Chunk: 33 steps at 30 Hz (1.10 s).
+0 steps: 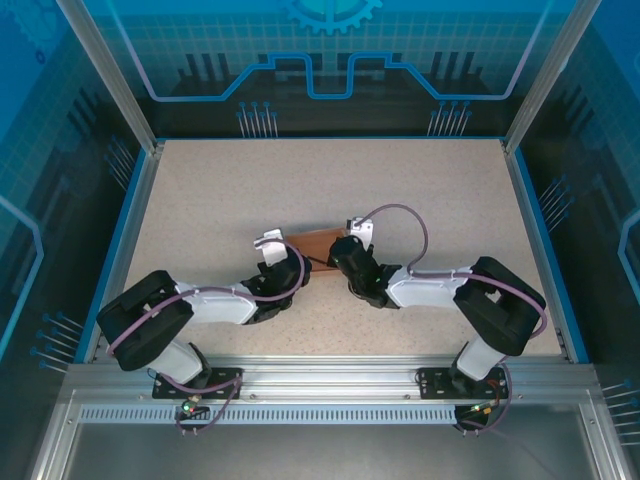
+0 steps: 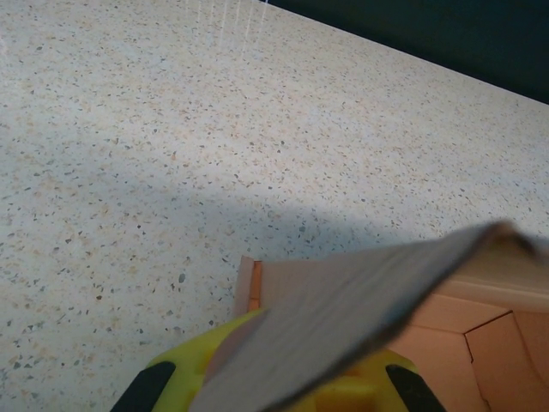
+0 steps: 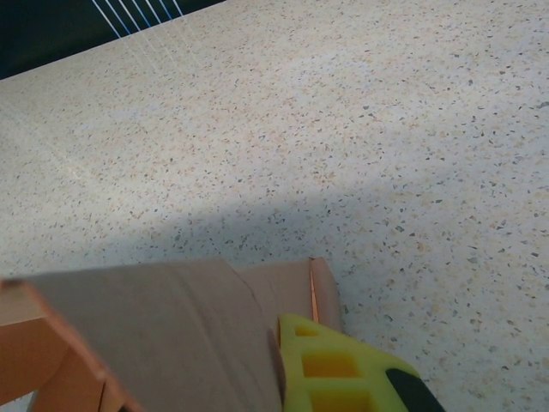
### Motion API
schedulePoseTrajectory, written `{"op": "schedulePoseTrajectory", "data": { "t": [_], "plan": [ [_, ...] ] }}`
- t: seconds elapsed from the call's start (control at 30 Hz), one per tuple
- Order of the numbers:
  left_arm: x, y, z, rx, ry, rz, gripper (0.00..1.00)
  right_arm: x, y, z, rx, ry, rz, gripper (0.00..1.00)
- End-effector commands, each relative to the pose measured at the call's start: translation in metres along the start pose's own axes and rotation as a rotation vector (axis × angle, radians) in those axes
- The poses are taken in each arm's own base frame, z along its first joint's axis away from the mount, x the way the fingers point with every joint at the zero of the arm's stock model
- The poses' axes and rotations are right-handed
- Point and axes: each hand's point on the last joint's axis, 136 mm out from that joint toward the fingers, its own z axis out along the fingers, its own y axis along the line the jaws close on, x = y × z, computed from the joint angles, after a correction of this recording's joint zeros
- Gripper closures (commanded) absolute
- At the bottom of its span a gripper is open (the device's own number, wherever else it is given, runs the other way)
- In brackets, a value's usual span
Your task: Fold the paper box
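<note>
Whole rig sits in a booth with glowing blue panel walls [image 1: 330, 60] and metal corner posts, with dark gaps behind the panels. The floor of it is a big pale speckled table [image 1: 330, 180], sort of a terrazzo look, edged in blue, with a slotted aluminium rail [image 1: 330, 385] along the near side where both arms are bolted. The left arm [image 1: 200, 305] and right arm [image 1: 450, 285] reach in toward each other and meet around the middle of the table. The paper box [image 1: 315, 245] is right there between the two sets of jaws, a small salmon-pink cardboard piece that looks partly folded up. The left gripper [image 1: 290, 258] is closed on it: from its wrist cam a flap comes up out of the yellow pads [image 2: 171, 373] and bends away over the box's open inside, where angled panels show just past the jaws. The right gripper [image 1: 337, 258] is closed too, and from its wrist cam another flap stands tight against the inner side of the one yellow finger [image 3: 330, 360] you can see, so it looks pinched. The box's short end wall sits just ahead of that fingertip. A soft shadow lies across the table beyond both jaws.
</note>
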Motion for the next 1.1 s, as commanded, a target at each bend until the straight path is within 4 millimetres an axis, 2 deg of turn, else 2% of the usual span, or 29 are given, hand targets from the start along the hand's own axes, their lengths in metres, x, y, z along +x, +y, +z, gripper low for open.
{"op": "schedulePoseTrajectory", "data": {
  "t": [0.0,0.37,1.07],
  "plan": [
    [0.034,0.040,-0.003,-0.099,0.096,0.103,0.99,0.047,-0.041,-0.003,0.126,0.120,-0.140,0.96],
    [0.032,0.047,-0.008,-0.110,0.091,0.106,0.93,0.055,-0.045,-0.009,0.165,0.095,-0.215,0.97],
    [0.018,0.043,-0.018,-0.074,0.096,0.119,0.62,0.056,-0.043,-0.010,0.178,0.091,-0.237,0.98]
  ]
}}
